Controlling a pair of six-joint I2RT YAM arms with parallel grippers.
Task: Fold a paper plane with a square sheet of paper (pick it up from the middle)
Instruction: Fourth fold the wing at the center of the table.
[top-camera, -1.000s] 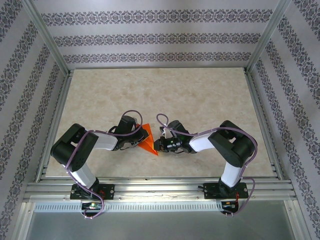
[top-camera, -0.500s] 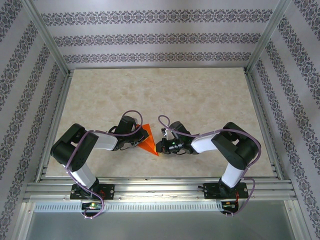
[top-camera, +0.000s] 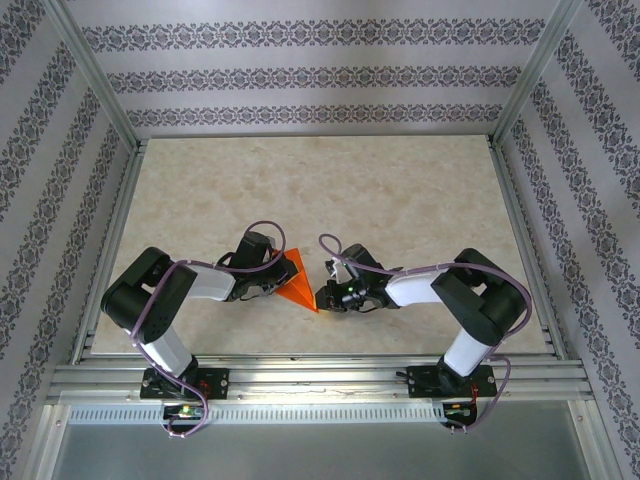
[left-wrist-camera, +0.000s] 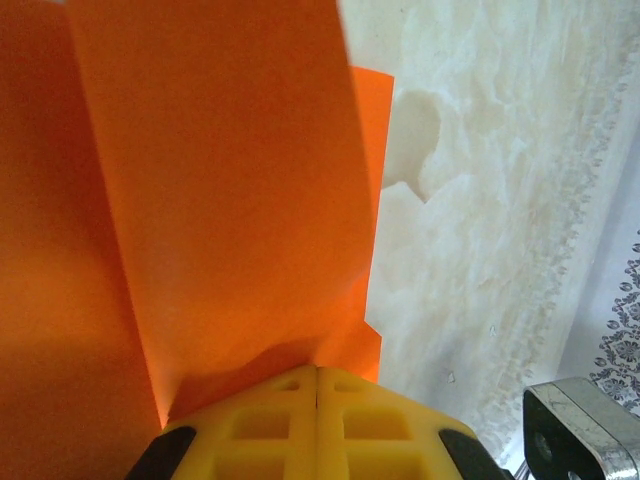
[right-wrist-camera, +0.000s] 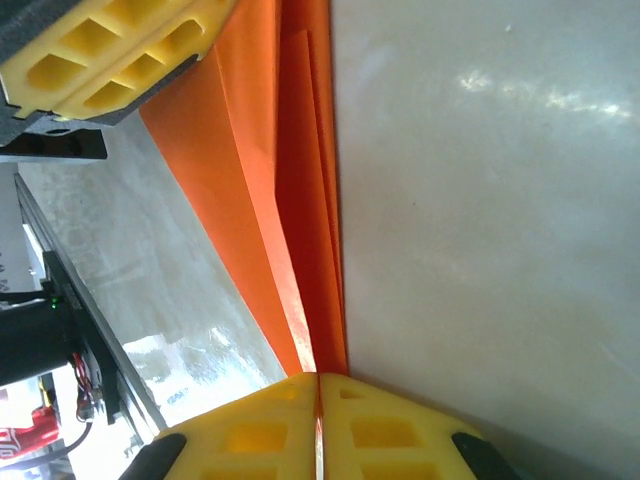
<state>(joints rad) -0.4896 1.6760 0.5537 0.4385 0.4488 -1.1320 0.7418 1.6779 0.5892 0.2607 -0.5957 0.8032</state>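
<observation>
The sheet of paper (top-camera: 294, 281) is bright orange and folded into a layered, pointed wedge. It is held just above the marbled tabletop (top-camera: 330, 190), between the two arms. My left gripper (top-camera: 274, 284) is shut on its wide left end. In the left wrist view the paper (left-wrist-camera: 220, 200) fans out from my left gripper (left-wrist-camera: 317, 370), whose yellow jaws are pressed together. My right gripper (top-camera: 321, 298) is shut on the narrow lower tip. In the right wrist view the folded layers (right-wrist-camera: 295, 200) run into my right gripper (right-wrist-camera: 318, 376), and the left gripper's yellow finger (right-wrist-camera: 110, 50) sits at the top left.
Metal frame rails (top-camera: 300, 375) run along the near edge, and upright posts (top-camera: 95, 70) stand at the corners. Patterned walls (top-camera: 320, 75) close in the back and sides. Open tabletop lies beyond the grippers.
The right arm's elbow has swung right and toward the near edge, and its gripper has shifted slightly right at the paper's tip. The left arm and the paper have barely moved.
</observation>
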